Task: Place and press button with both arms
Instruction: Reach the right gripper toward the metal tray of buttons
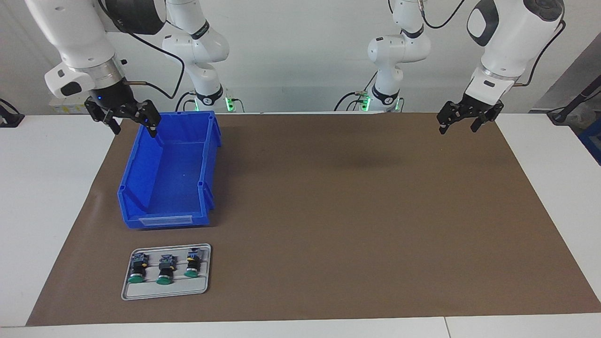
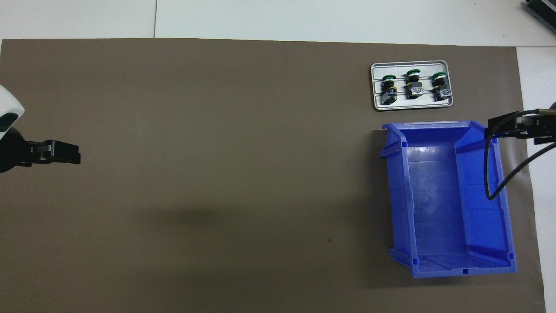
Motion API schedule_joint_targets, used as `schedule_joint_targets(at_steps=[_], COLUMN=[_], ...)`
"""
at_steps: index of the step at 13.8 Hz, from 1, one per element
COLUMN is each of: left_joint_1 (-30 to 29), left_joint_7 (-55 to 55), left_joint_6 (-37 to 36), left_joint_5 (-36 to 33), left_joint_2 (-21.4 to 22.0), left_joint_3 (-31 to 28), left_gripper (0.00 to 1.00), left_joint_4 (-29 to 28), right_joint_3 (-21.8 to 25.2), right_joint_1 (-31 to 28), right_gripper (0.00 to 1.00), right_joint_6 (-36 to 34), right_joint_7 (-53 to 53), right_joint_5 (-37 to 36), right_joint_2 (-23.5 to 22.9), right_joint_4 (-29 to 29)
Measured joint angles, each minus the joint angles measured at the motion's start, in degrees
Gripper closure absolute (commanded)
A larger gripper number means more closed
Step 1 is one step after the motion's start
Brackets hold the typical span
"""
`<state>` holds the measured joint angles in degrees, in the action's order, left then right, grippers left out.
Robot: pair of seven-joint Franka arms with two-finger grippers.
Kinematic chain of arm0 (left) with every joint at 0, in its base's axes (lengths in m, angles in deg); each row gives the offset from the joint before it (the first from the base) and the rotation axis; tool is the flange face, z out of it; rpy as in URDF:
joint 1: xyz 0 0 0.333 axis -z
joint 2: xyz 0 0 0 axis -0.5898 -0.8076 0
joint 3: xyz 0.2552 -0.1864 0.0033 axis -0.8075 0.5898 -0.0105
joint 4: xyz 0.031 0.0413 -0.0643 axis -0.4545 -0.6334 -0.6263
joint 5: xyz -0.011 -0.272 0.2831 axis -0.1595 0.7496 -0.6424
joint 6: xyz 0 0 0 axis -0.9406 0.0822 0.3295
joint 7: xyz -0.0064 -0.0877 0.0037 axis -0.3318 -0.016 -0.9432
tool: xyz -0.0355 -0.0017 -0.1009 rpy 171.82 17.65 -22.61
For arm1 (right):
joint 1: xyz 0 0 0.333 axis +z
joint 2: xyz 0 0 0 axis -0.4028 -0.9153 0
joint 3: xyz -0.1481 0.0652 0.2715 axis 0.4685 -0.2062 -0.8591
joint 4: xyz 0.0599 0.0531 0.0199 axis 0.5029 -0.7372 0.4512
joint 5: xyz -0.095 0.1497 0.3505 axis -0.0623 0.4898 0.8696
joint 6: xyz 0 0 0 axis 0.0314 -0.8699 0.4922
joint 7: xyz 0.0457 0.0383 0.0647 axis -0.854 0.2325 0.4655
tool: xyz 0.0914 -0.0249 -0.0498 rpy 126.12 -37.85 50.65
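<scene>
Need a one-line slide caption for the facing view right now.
Both grippers, left and right, hang open; three green buttons wait on a grey tray beside the blue bin.

You're clearly in a robotics lab. Two white arms (image 1: 507,42) bolted at a white table (image 1: 51,188), brown mat (image 1: 352,211) on top.

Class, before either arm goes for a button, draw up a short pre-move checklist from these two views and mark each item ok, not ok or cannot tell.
1. Three buttons lying on the tray: ok.
2. Bin empty, beside the tray, nearer the robots: ok.
3. Right end effector open, holding nothing, raised by the bin's edge: ok.
4. Left end effector open, holding nothing, over the mat: ok.
5. Nothing stands over the tray: ok.
6. Where the button must be placed: cannot tell.
</scene>
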<state>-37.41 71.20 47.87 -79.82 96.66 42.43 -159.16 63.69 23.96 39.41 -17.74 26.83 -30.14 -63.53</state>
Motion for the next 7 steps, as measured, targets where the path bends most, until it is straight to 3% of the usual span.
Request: schedule_joint_targets(at_steps=[3, 7], left_joint_1=[0.00, 0.00], left_joint_7=[0.00, 0.00], left_joint_6=[0.00, 0.00], left_joint_5=[0.00, 0.00], left_joint_2=[0.00, 0.00], left_joint_3=[0.00, 0.00], left_gripper=[0.00, 0.00], left_joint_4=[0.00, 0.00], right_joint_3=[-0.08, -0.06], right_joint_1=[0.16, 0.00], right_gripper=[0.04, 0.05], right_joint_6=[4.87, 11.53], right_joint_7=[0.00, 0.00], right_joint_5=[0.05, 0.63], right_joint_2=[-2.76, -10.90], right_joint_4=[-0.29, 1.77])
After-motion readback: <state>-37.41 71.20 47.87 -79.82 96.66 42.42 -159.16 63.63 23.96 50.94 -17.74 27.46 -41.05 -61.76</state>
